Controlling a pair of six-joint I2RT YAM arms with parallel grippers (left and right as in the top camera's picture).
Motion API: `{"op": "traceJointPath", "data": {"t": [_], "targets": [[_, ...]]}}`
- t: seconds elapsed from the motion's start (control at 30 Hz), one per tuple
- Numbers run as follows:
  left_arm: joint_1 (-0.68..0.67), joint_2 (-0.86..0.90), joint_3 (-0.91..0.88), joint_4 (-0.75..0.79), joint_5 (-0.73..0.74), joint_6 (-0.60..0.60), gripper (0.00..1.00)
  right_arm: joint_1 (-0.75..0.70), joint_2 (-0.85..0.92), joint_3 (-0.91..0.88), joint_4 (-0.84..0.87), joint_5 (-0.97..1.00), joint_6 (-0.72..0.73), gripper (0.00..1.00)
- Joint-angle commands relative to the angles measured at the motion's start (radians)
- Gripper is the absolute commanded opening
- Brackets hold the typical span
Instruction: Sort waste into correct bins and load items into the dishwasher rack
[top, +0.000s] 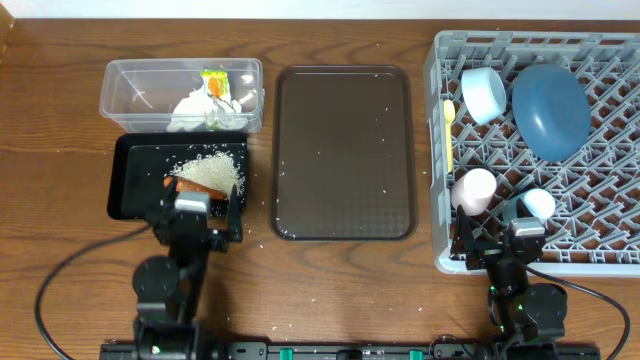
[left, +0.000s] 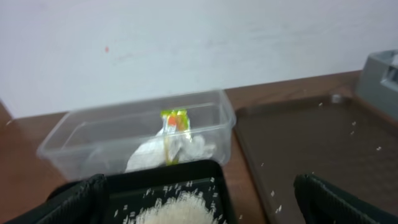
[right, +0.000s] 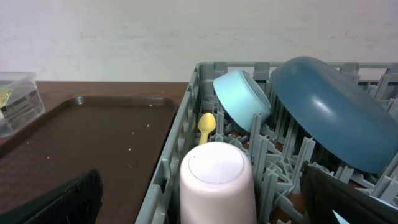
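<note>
The grey dishwasher rack (top: 437, 150) at the right holds the dark blue bowl (top: 550, 108), light blue bowl (top: 483, 94), yellow spoon (top: 448, 115), pink cup (top: 473, 190) and small light blue cup (top: 538, 204). The clear tub (top: 128, 92) holds the white napkin (top: 197, 108) and the wrapper (top: 215, 80). The black tray (top: 135, 175) holds a rice pile (top: 210, 172) and an orange stick (top: 182, 182). My left gripper (top: 195, 215) is open and empty over the black tray's near edge. My right gripper (top: 500, 240) is open and empty, with the upside-down pink cup (right: 217, 180) between its fingers.
A dark brown serving tray (top: 345, 150) lies in the middle with a few scattered rice grains on it. More grains lie on the wooden table near the tray's front left corner (top: 262, 232). A white wall stands behind the table.
</note>
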Motion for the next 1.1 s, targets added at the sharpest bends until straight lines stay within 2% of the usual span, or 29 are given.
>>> {"op": "traceJointPath", "data": {"t": [0.0,0.33,0.63,1.07], "targets": [[0.03,-0.138,-0.1,0.01,-0.012,-0.013,0.97,-0.009,-0.006,-0.004,0.0,-0.006,0.013,0.99],[0.039,-0.325,-0.214,-0.02,-0.056,-0.011,0.97,-0.009,-0.006,-0.005,0.0,-0.006,0.013,0.99],[0.038,-0.331,-0.214,-0.15,-0.053,-0.015,0.97,-0.009,-0.006,-0.005,0.0,-0.006,0.013,0.99],[0.04,-0.328,-0.214,-0.146,-0.043,-0.015,0.97,-0.009,-0.006,-0.005,0.0,-0.006,0.013,0.99]]}}
